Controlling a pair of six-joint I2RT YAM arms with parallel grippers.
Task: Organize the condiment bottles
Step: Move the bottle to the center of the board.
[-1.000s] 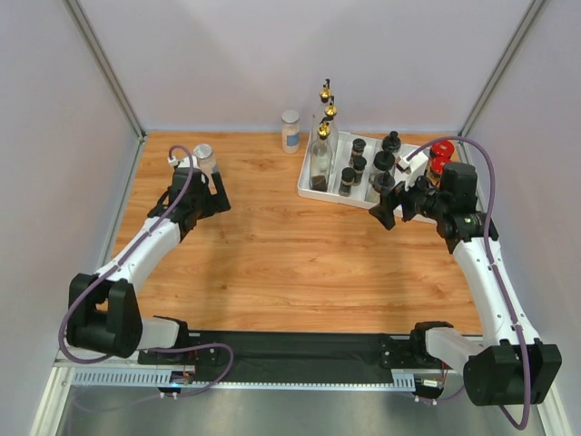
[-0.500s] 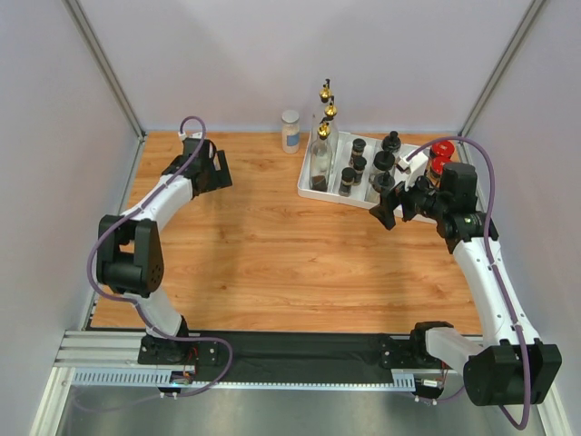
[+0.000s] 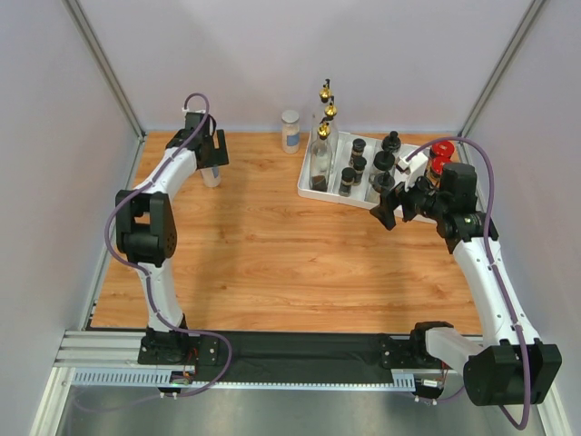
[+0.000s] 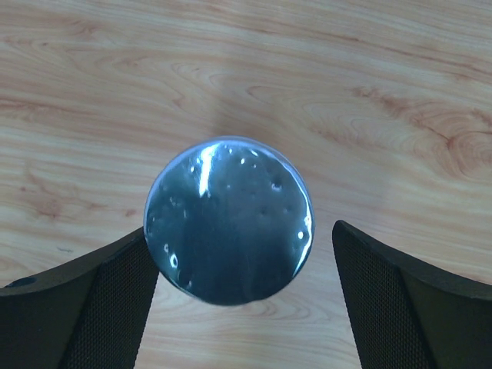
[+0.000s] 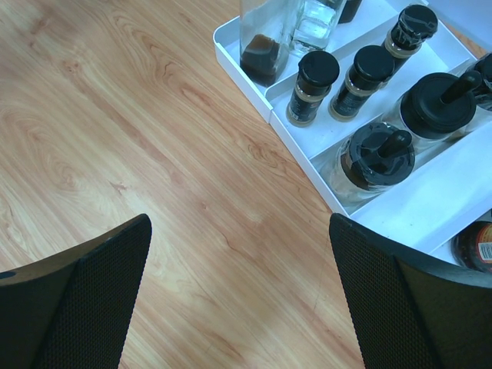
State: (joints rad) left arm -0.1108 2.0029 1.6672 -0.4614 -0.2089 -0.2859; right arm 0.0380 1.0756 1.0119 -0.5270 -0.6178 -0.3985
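A silver-lidded jar (image 4: 229,221) is recorded upright at the far left of the bench (image 4: 369,92), between the wide-spread fingers of the left claw (image 4: 240,234), with the left finger close at the lid's edge and the right one apart. The white tray (image 5: 254,84) at far right is loaded with gold-spouted bottles (image 3: 320,154), black-capped spice jars (image 5: 314,86) and red-lidded jars (image 3: 442,148); a second silver-lidded jar (image 3: 290,130) is noted just behind its left corner. The right claw (image 5: 240,227) is seen wide open over the bench, just beside the tray's near edge.

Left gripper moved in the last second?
Yes. In the top view the left gripper went away from the arm bases toward the far edge of the table, now over a jar.
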